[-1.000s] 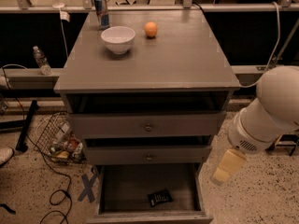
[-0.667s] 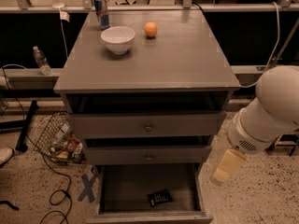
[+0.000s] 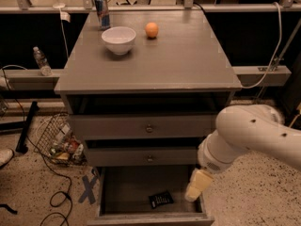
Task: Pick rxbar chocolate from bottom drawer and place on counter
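Note:
The rxbar chocolate, a small flat black wrapper with pale lettering, lies on the floor of the open bottom drawer, towards the front right. My gripper, pale yellow at the end of the white arm, hangs over the drawer's right edge, just right of the bar and above it, apart from it. The counter is the grey top of the cabinet, well above the gripper.
On the counter stand a white bowl, an orange and a can. The two upper drawers are slightly open. A wire basket, cables and a blue tape cross lie on the floor at the left.
My arm has swung left and down, bringing the gripper from beside the cabinet to over the bottom drawer's right edge, closer to the bar. The bar has not moved.

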`<action>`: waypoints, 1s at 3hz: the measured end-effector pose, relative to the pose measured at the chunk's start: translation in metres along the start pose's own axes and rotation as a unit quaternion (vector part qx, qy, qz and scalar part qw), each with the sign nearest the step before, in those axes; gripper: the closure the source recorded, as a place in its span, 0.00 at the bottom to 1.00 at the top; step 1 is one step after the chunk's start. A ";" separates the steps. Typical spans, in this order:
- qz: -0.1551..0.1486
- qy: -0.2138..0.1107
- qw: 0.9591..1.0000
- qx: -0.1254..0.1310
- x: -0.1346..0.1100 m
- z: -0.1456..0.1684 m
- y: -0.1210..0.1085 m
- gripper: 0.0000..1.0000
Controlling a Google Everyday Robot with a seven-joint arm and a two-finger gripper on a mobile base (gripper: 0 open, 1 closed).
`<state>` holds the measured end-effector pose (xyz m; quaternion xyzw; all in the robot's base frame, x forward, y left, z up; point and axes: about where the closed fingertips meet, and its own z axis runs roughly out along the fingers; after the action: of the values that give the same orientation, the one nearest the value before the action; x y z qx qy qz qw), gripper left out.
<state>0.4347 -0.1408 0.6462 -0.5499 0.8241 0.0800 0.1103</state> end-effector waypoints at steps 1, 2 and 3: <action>-0.006 -0.025 0.999 -0.025 -0.016 0.057 0.006 0.00; -0.004 -0.025 0.999 -0.023 -0.015 0.061 0.004 0.00; 0.004 -0.028 0.999 -0.015 -0.006 0.084 -0.007 0.00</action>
<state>0.4512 -0.1173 0.5668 -0.5461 0.8212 0.1085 0.1248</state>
